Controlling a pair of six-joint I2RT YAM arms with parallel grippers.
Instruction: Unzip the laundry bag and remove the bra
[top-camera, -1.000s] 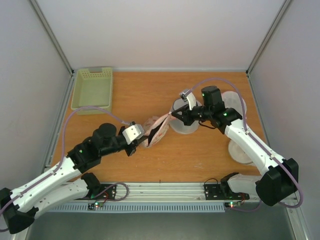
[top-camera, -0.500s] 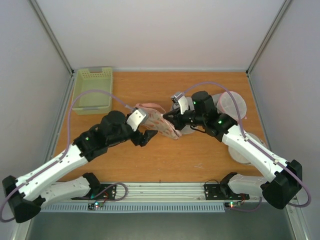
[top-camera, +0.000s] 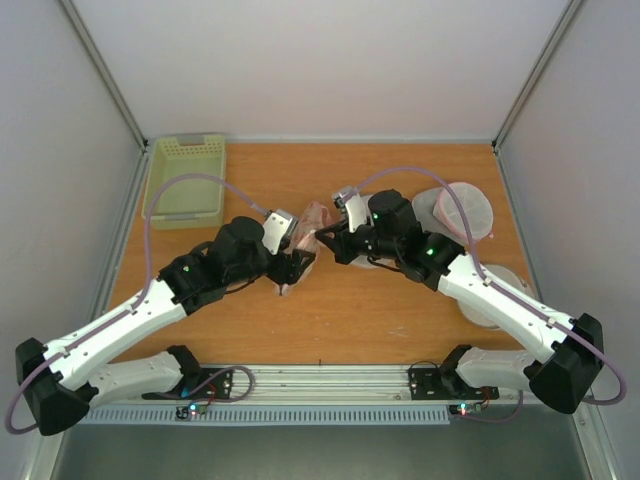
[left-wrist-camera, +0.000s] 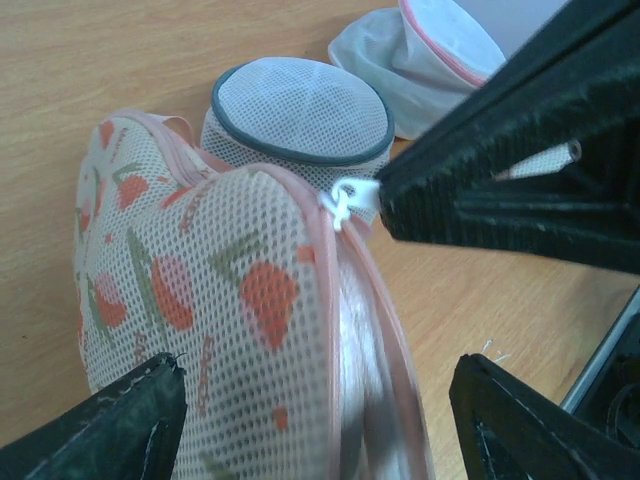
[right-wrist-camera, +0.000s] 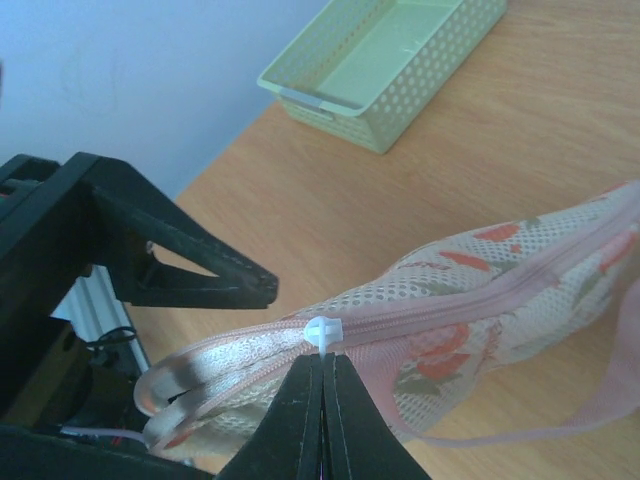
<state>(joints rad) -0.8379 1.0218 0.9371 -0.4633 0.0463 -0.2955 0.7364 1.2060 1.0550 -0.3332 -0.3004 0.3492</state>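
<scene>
Right end effector (right-wrist-camera: 322, 360): fingers pressed together, pinching the white zipper pull (right-wrist-camera: 320, 333) on the top seam of the laundry bag (left-wrist-camera: 230, 300). Left end effector (left-wrist-camera: 318, 370): straddles the bag's lower end, at 7 o'clock from the pull, top view. Bag sits near bench (top-camera: 400, 320) centre; green basket (top-camera: 186, 180) at 10 o'clock.

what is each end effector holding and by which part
Right end effector pinches the laundry bag by its white zipper pull. Left end effector straddles the bag's end; a firm grip cannot be told.
</scene>
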